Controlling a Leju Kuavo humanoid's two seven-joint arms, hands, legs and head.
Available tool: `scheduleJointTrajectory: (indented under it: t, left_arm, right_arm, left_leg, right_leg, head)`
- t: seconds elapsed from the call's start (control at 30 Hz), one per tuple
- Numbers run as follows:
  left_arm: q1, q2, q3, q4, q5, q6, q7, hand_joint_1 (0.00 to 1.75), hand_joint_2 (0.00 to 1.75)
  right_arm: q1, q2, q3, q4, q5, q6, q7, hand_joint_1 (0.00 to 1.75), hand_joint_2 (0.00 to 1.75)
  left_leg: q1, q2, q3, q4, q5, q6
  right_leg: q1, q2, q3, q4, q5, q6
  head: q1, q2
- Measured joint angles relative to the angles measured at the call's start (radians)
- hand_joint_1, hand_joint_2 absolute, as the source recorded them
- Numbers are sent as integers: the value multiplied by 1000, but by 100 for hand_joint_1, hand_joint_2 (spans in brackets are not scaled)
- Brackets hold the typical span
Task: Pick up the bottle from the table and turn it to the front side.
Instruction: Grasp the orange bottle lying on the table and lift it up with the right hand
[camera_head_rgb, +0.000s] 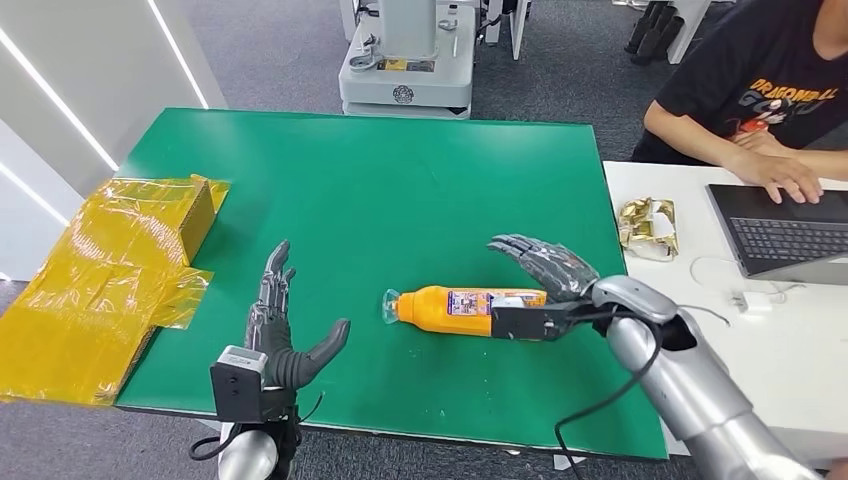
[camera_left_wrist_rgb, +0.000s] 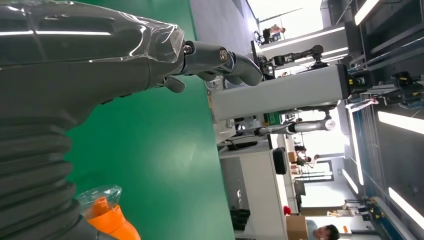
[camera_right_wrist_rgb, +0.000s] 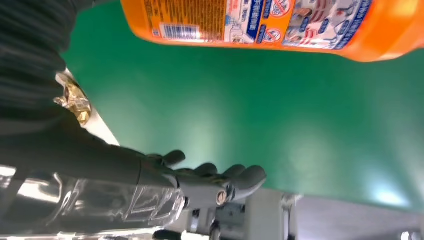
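From the head view, the orange bottle (camera_head_rgb: 467, 310) lay on its side on the green worktop (camera_head_rgb: 400, 190), its clear-capped neck towards the left hand (camera_head_rgb: 288, 335) and its base at the right hand (camera_head_rgb: 545, 285). The right hand's fingers (camera_head_rgb: 540, 258) were spread wide and reached over the far side of the bottle's base, while its wrist camera showed over the near side of that end; whether either actually touched the bottle could not be told. The left hand stood well apart from the bottle, holding nothing, fingers extended and thumb splayed towards the bottle's neck.

The right wrist view gave what the head view did not: the bottle's printed label (camera_right_wrist_rgb: 260, 20) with a barcode, and a strip of bare green between the bottle (camera_right_wrist_rgb: 280, 27) and the outstretched fingers (camera_right_wrist_rgb: 220, 180). The left wrist view showed the bottle's neck (camera_left_wrist_rgb: 107, 217) under a clear cap, just beside the hand's ribbed cover (camera_left_wrist_rgb: 35, 165).

A yellow film-wrapped box (camera_head_rgb: 110, 270) sat at the worktop's left edge. At a white desk (camera_head_rgb: 800, 340) to the right, a person (camera_head_rgb: 760, 90) had a hand on a laptop (camera_head_rgb: 785, 235), near a crumpled gold wrapper (camera_head_rgb: 648, 225).
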Motion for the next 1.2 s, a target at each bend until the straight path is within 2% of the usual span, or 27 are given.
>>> scheduleJointTrajectory:
  t: [0.17, 0.37, 0.6, 0.8, 1.2]
  left_arm:
    - [-13, 5, -1, 14, 16, 8, -2, 0, 175]
    - [-14, 13, -1, 22, 23, 20, -6, 0, 175]
    - [-14, 16, -1, 26, 26, 32, -7, 0, 175]
    - [-14, 17, -1, 26, 26, 42, -8, 0, 175]
    - [-14, 21, -1, 26, 26, 47, -8, 0, 175]
  right_arm:
    - [-173, 75, 130, 232, -32, 2, -23, 0, 175]
    - [-243, 148, 218, 382, -46, 3, -38, 0, 175]
    - [-246, 194, 273, 477, -66, 9, -66, 0, 175]
    - [-221, 227, 317, 534, -66, 16, -46, 0, 175]
    - [-214, 238, 351, 574, -63, 19, -36, 0, 175]
  left_leg:
    - [1, 0, 0, 0, 1, -1]
    - [1, 0, 0, -1, 1, -1]
    - [1, 0, -1, -1, 1, -1]
    - [1, 0, 0, 0, 1, -1]
    - [1, 0, 0, 0, 1, -1]
  right_leg:
    - [1, 0, -1, 1, 0, -1]
    - [1, 0, -1, 0, 0, -1]
    - [1, 0, -1, 0, 0, -1]
    - [1, 0, -1, 0, 0, -1]
    - [1, 0, -2, 0, 0, -1]
  head:
    - [0, 0]
    - [0, 0]
    - [0, 0]
    - [0, 0]
    - [0, 0]
